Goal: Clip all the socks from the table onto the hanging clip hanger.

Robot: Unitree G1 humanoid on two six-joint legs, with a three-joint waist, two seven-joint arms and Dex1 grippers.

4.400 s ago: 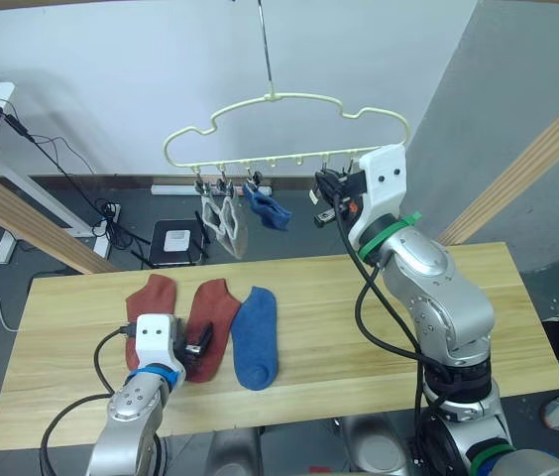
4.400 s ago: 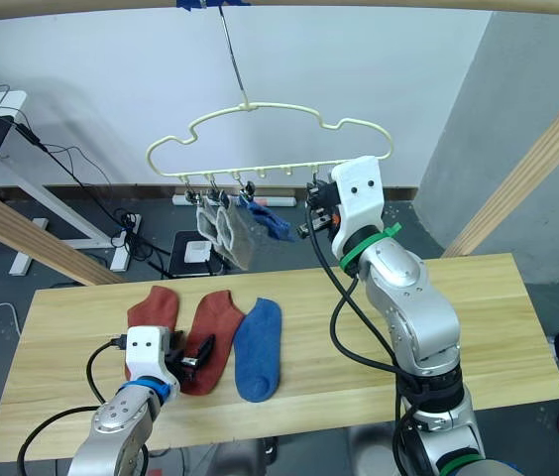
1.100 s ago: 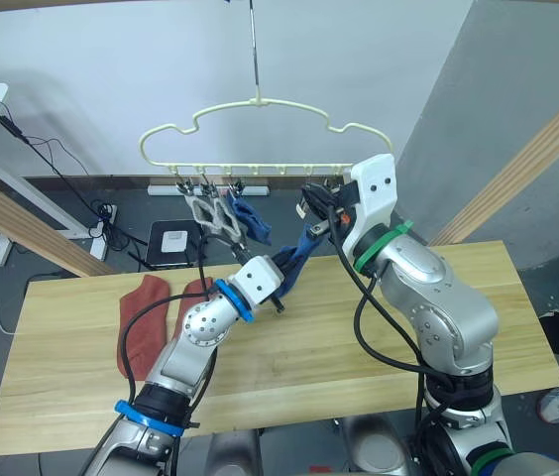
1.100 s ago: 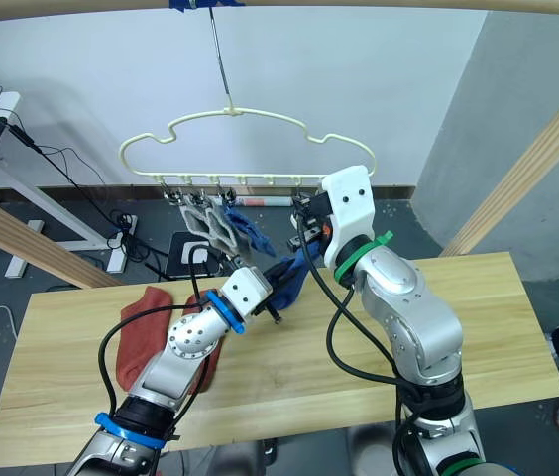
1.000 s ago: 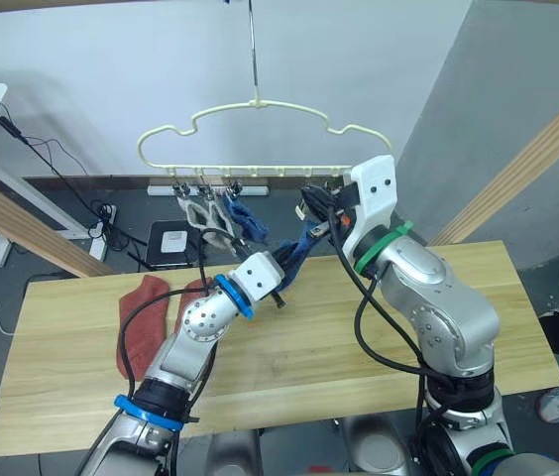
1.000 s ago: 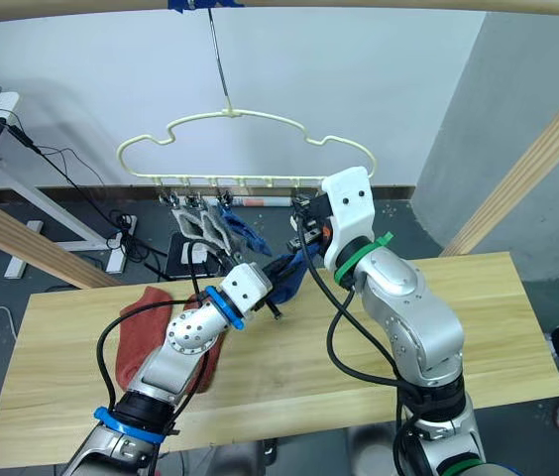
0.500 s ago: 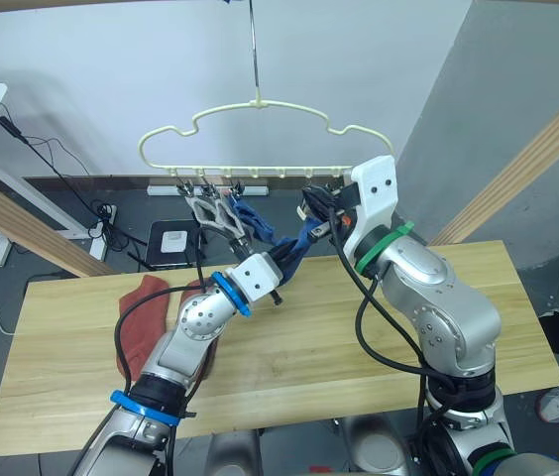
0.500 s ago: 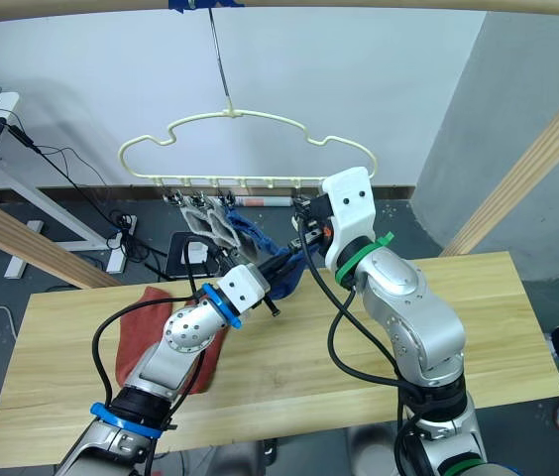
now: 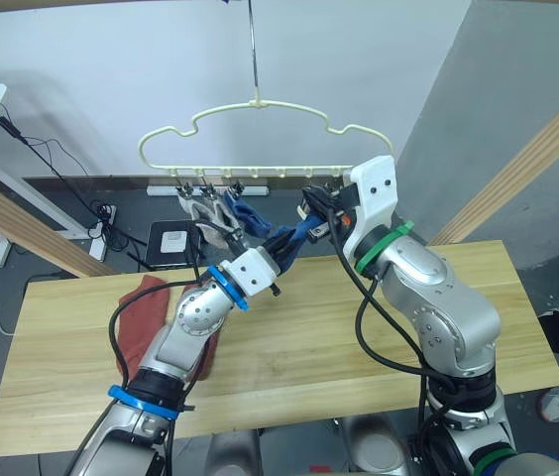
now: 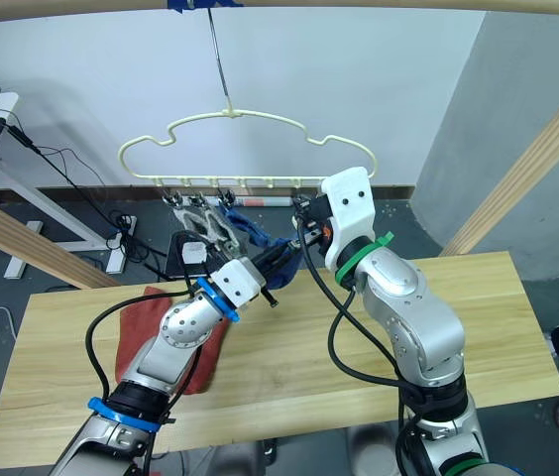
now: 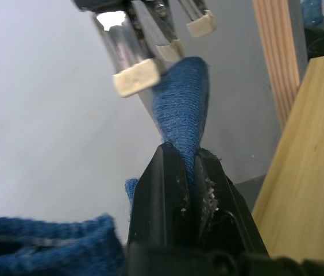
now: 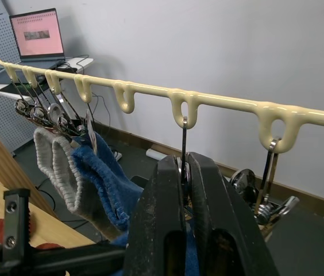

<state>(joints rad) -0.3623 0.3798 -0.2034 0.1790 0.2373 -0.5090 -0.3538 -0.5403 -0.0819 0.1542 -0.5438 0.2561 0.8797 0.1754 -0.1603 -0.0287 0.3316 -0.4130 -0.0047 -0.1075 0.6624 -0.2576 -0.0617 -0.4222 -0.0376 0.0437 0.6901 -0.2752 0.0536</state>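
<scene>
Left claw [image 11: 189, 167] pinches blue sock [image 11: 182, 103], just under clip [image 11: 132, 76]. Right claw [image 12: 183, 172] squeezes clip on hanger [image 9: 260, 104].

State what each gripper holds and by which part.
The left gripper pinches a blue sock at one bunched end. The right gripper is closed on a metal clip under the clip hanger.

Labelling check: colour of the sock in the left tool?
Blue sock; clearest in the left wrist view.

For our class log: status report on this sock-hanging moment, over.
Left gripper shut on blue sock, raised to a metal clip. Right gripper squeezing a clip on the clip hanger. Nothing blocking.
</scene>
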